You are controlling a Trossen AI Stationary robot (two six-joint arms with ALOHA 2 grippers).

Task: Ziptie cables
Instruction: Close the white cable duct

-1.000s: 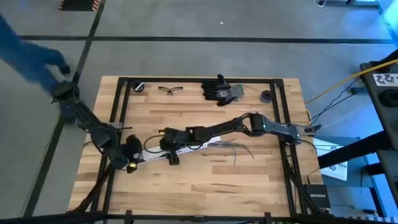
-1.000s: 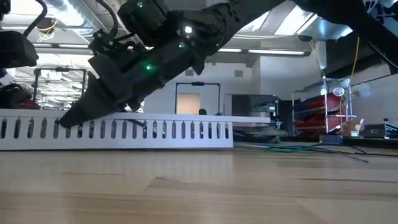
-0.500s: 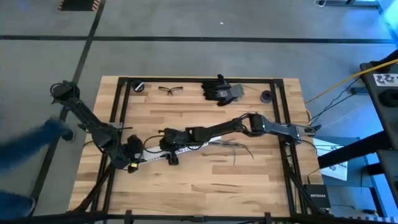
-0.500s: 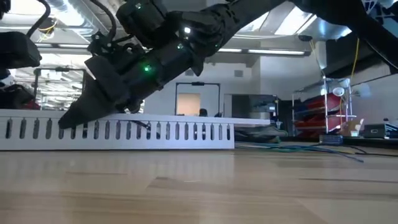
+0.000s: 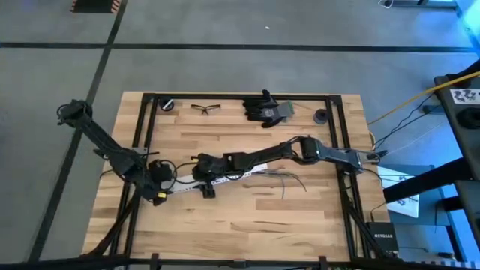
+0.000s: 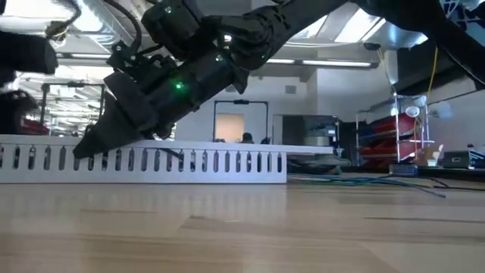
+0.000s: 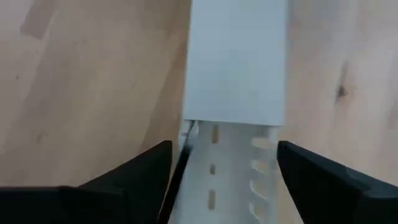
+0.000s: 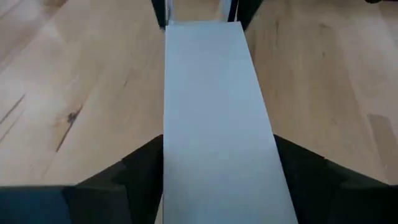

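Nudged slightly rightward, the left claw (image 5: 160, 182) and right claw (image 5: 199, 174) (fingers spread) straddle the slotted white duct (image 6: 182, 161).

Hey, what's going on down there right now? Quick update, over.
Left gripper and right gripper both straddle the white slotted strip, the left near its left end, the right partway along. Cables lie loose on the table, untied. Nothing blocks them.

"NETGEAR" in white letters on black box (image 5: 379, 239), on floor off table's (image 5: 247, 214) near right corner. Black-and-white marker tags on stand (image 5: 466, 96) at right: no legible text.
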